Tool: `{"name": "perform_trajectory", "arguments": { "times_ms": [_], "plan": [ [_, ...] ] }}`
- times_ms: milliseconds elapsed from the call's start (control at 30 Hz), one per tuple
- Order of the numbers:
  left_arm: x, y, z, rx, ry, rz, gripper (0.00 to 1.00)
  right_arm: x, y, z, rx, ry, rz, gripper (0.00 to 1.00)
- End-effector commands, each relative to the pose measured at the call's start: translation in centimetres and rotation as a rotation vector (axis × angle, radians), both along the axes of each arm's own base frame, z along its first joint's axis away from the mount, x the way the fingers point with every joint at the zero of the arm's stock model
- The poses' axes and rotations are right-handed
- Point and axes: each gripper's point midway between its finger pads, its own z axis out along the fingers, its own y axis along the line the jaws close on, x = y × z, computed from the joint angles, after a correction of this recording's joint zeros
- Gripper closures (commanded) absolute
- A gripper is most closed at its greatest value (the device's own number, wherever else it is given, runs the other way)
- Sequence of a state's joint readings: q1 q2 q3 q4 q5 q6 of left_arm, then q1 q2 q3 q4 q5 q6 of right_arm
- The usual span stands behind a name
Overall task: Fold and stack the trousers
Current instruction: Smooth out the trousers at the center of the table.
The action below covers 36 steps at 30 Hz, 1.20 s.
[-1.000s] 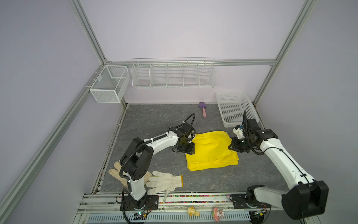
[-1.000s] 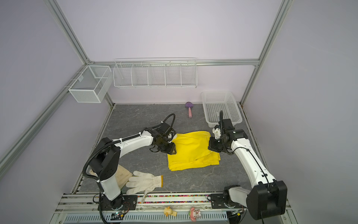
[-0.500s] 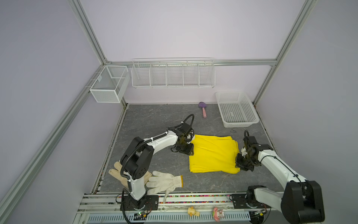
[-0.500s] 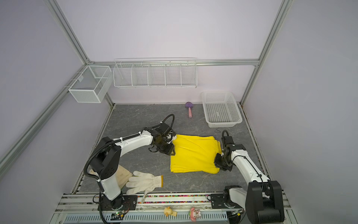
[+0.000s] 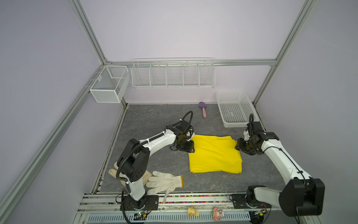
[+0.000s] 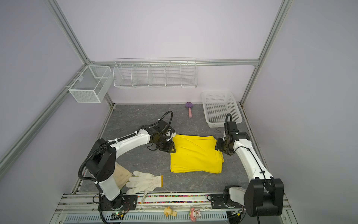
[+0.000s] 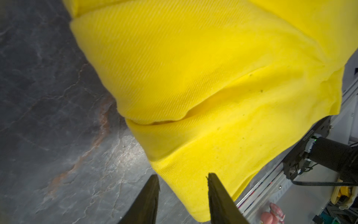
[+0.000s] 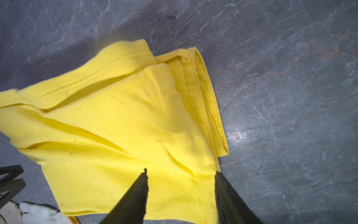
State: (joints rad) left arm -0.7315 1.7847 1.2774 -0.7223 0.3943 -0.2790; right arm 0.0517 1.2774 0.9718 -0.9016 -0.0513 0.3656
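trousers (image 5: 215, 155): lying folded mid-surface (image 5: 155, 120), btw both arms | L fingers (image 7: 147, 194): standing apart at left edge, gripping nothing | R fingers (image 8: 135, 194): hovering spread over far-right corner, released | risk: top layers prob. sliding/unfolding if either finger's snagging cloth while lifting off

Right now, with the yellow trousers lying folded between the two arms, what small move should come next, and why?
Probably lower the right gripper onto the trousers' far-right corner to grip and straighten it: its jaws stand open over their edge, gripping nothing, and the folded cloth still lies uneven there.
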Motion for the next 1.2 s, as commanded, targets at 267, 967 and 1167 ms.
{"name": "perform_trajectory", "arguments": {
  "times_ms": [267,967,1167],
  "plan": [
    [-0.9,-0.8,-1.7,-0.028,0.042,0.022,0.58,5.6,1.9,-3.6,0.043,-0.041,0.212,0.47],
    [-0.6,0.7,-1.5,0.067,0.021,0.030,0.56,8.0,0.0,-3.1,-0.105,-0.087,0.234,0.74],
    [0.0,1.8,1.2,0.110,-0.001,0.136,0.53,4.1,-0.7,-0.8,-0.127,-0.029,0.162,0.51]
  ]
}}
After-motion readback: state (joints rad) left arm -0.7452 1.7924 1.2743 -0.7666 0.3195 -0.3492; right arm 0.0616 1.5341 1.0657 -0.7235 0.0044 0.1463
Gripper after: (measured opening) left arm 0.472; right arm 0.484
